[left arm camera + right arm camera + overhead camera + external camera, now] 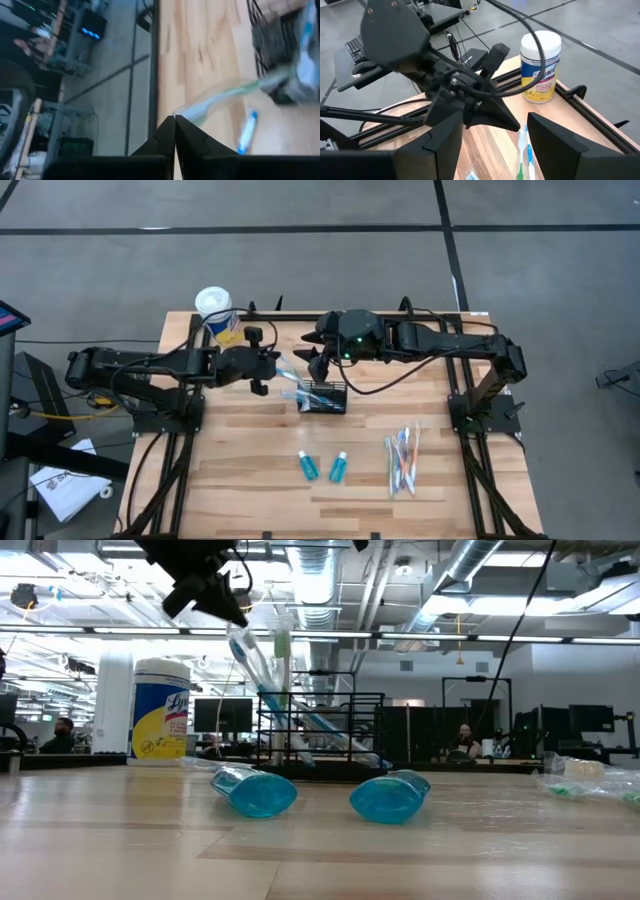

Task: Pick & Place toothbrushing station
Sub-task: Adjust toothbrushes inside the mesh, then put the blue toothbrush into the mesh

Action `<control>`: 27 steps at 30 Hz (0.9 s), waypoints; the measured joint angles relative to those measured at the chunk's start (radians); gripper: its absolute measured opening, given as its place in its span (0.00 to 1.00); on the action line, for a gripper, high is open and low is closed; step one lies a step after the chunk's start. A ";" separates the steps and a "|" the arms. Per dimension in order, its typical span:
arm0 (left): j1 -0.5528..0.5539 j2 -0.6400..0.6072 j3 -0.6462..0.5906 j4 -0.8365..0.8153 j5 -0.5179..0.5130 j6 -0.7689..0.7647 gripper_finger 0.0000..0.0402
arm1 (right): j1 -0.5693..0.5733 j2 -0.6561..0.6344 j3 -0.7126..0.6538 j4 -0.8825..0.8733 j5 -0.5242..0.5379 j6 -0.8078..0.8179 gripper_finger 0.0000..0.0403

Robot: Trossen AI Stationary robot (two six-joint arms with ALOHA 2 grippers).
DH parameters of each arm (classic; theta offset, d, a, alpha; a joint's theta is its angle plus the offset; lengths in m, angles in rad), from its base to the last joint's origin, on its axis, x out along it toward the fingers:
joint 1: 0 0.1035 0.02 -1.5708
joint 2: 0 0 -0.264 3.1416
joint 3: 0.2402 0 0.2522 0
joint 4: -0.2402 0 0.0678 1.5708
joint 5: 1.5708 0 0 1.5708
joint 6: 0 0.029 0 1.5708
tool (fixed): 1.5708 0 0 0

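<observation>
A small black wire basket (324,397) is seen just below the middle of the high view, standing on the wooden bench (240,470), with wrapped toothbrushes leaning out of it toward the upper left. In the low view the basket (320,730) stands behind two teal tubes (255,790), which lie on their sides near the centre of the frame.

The left tool (272,368) is placed just left of the basket in the high view, its fingers pressed together on a wrapped toothbrush (291,376) whose far end lies in the basket. In the left wrist view the two dark fingers (165,137) are seen closed at the bottom centre, with the toothbrush (220,100) running from them up to the basket at the upper right.

The right tool (318,362) is held just above the basket in the high view, its fingers (445,140) spread wide apart with nothing between them.

The two tubes (308,466) are seen below the basket in the high view, and a loose bundle of toothbrushes (402,460) lies at lower right. A white-lidded canister (215,312) stands at the bench's upper left corner.
</observation>
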 joint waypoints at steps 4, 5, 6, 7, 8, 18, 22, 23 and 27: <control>0.000 0.000 0.019 0.061 0.015 0.002 0.00 | 0.000 0.000 0.000 0.000 -0.002 0.000 0.53; 0.001 0.001 0.037 0.068 0.026 0.000 0.00 | 0.000 0.000 0.000 0.001 -0.002 0.000 0.53; 0.005 0.006 0.056 0.078 0.032 -0.003 0.00 | 0.000 0.000 0.000 0.001 -0.002 0.000 0.53; 0.010 0.015 0.076 0.087 0.044 -0.006 0.00 | 0.000 0.000 0.000 0.001 -0.002 0.000 0.53; 0.014 0.021 0.088 0.087 0.065 -0.011 0.00 | 0.000 0.000 0.000 0.002 -0.002 0.000 0.53; 0.028 0.102 0.124 0.091 0.328 -0.064 0.05 | 0.000 0.000 0.000 0.008 -0.003 0.000 0.53; 0.028 0.109 0.124 0.163 0.375 -0.065 0.13 | 0.004 0.000 0.000 0.007 -0.008 0.000 0.53; 0.028 0.108 0.125 0.193 0.375 -0.065 0.16 | 0.004 0.000 0.000 0.007 -0.013 0.000 0.53; 0.045 0.107 0.126 0.246 0.376 -0.088 0.27 | 0.004 0.000 0.000 0.007 -0.026 0.000 0.53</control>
